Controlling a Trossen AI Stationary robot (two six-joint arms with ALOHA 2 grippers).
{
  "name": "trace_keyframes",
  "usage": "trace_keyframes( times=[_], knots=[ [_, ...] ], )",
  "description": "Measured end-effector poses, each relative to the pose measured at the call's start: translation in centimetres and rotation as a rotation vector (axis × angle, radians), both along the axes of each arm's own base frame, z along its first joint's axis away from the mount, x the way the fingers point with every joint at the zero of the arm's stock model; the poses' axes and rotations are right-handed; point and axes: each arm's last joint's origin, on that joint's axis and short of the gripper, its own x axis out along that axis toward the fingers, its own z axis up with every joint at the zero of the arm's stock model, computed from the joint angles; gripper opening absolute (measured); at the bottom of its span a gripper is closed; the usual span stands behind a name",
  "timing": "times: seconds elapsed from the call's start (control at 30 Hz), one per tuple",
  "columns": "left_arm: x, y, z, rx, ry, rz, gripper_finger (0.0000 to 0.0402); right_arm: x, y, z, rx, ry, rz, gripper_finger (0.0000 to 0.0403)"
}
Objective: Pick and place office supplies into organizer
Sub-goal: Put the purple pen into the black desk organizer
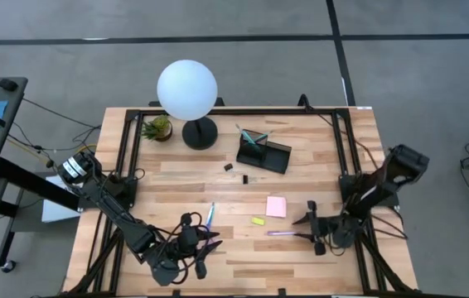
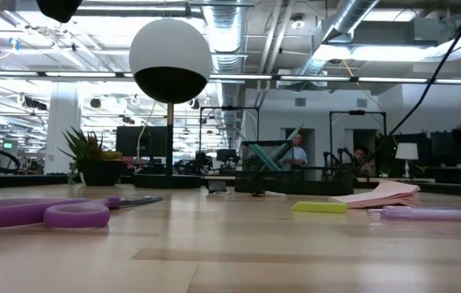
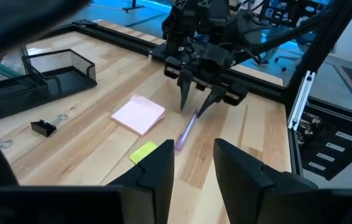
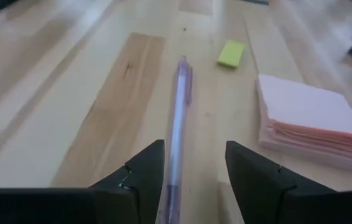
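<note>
A pink-purple pen (image 4: 179, 118) lies flat on the wooden table, near the right front. My right gripper (image 4: 194, 152) is open and low over the pen's near end, one finger on either side, and I see no touch. A square pink sticky pad (image 1: 277, 206) and a tiny yellow piece (image 1: 258, 221) lie just beyond the pen. My left gripper (image 3: 194, 155) hangs open and empty above the front left, over purple-handled scissors (image 2: 51, 213) that lie flat. The black organizer (image 1: 272, 156) holds teal pens at the far middle.
A white globe lamp (image 1: 186, 91) on a black base and a small potted plant (image 1: 159, 127) stand at the far left. Two small black clips (image 1: 229, 167) lie in front of the organizer. Black frame rails (image 1: 350, 157) run along the table's edges.
</note>
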Motion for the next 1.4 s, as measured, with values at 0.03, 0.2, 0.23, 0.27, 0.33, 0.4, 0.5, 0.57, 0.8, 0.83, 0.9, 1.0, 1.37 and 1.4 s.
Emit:
trace_keyframes(
  times=[0.03, 0.2, 0.23, 0.27, 0.33, 0.4, 0.5, 0.57, 0.8, 0.83, 0.9, 1.0, 1.37, 1.4],
  knots=[
    [0.0, 0.0, 0.0, 0.0, 0.001, -0.001, 0.0107, 0.1, 0.1, -0.2, -0.011, -0.009, 0.003, 0.0164],
    [0.0, 0.0, 0.0, -0.001, 0.002, -0.002, 0.0107, 0.5, 0.2, -1.6, 0.029, -0.015, -0.017, 0.0164],
    [0.0, 0.0, 0.0, -0.001, 0.002, -0.002, 0.0107, 0.5, 0.3, -1.8, 0.041, -0.021, -0.029, 0.0164],
    [0.0, 0.0, 0.0, -0.001, 0.002, -0.003, 0.0107, 0.5, 0.3, -2.1, 0.052, -0.028, -0.041, 0.0164],
    [0.0, 0.0, 0.0, -0.001, 0.002, -0.003, 0.0107, 0.6, 0.3, -2.7, 0.074, -0.038, -0.053, 0.0162],
    [0.0, 0.0, 0.0, -0.001, 0.003, -0.003, 0.0107, 0.6, 0.4, -3.2, 0.088, -0.062, -0.063, 0.0159],
    [0.0, 0.0, 0.0, -0.001, 0.003, -0.004, 0.0107, 0.5, 0.5, -3.7, 0.108, -0.092, -0.063, 0.0154],
    [0.0, 0.0, 0.0, -0.002, 0.003, -0.004, 0.0107, 0.3, 0.6, -4.1, 0.117, -0.109, -0.058, 0.0152],
    [0.0, 0.0, 0.0, 0.0, 0.002, -0.002, 0.0107, 0.2, 1.5, -4.6, 0.144, -0.134, -0.021, 0.0136],
    [0.0, 0.0, 0.0, -0.001, 0.002, -0.002, 0.0107, 0.2, 1.7, -4.6, 0.146, -0.136, -0.02, 0.0132],
    [0.1, 0.1, 0.0, -0.01, -0.001, 0.003, 0.0107, 0.5, 2.0, -4.6, 0.147, -0.139, -0.012, 0.0121],
    [0.1, 0.1, 0.0, -0.014, -0.002, 0.004, 0.0107, 0.7, 2.4, -4.6, 0.151, -0.141, -0.005, 0.0101],
    [0.1, 0.1, 0.0, -0.017, -0.003, 0.004, 0.0107, 1.4, 2.2, -4.4, 0.211, -0.133, 0.001, 0.0017],
    [0.1, 0.1, 0.0, -0.018, -0.003, 0.004, 0.0107, 1.5, 2.2, -4.4, 0.211, -0.134, -0.001, 0.0018]
  ],
)
